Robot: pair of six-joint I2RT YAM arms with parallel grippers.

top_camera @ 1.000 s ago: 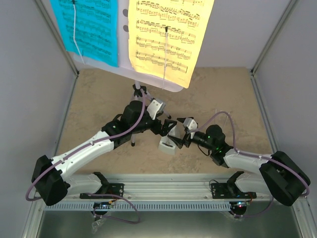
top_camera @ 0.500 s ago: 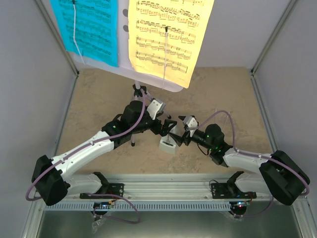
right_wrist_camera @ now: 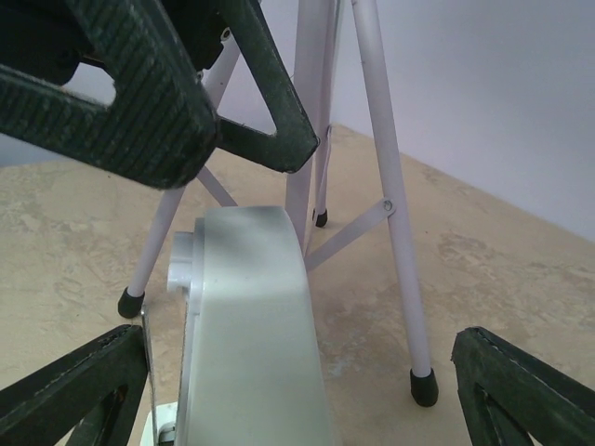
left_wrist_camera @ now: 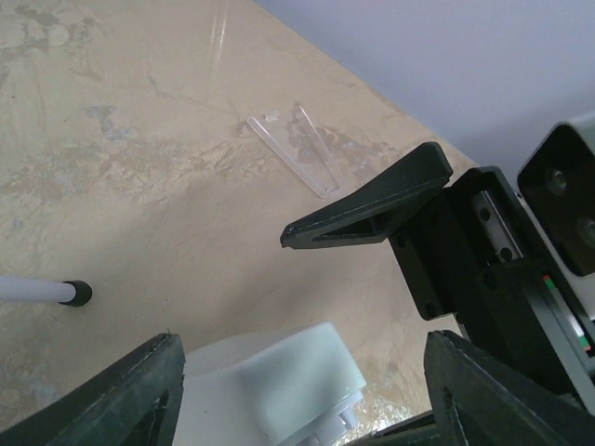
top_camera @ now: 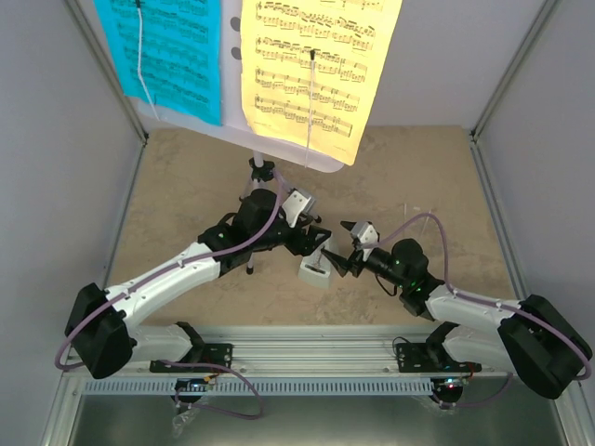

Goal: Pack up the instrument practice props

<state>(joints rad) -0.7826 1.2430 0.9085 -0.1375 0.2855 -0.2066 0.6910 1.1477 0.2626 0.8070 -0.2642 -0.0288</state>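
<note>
Well, early going | metronome (top_camera: 316,270) stands on the table (top_camera: 186,186) between both arms | left gripper (top_camera: 314,239) spread wide, empty | right gripper (top_camera: 341,245) parted around it, no grip | cyan sheet (top_camera: 167,51) and yellow sheet (top_camera: 316,65) hang on the music stand (top_camera: 307,160) | nothing packed yet

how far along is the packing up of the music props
Nothing looks packed yet. The cyan sheet and yellow sheet hang on the music stand. In hand: the metronome sits between the open fingers of the left gripper and right gripper, not gripped. Left: all of it.
</note>
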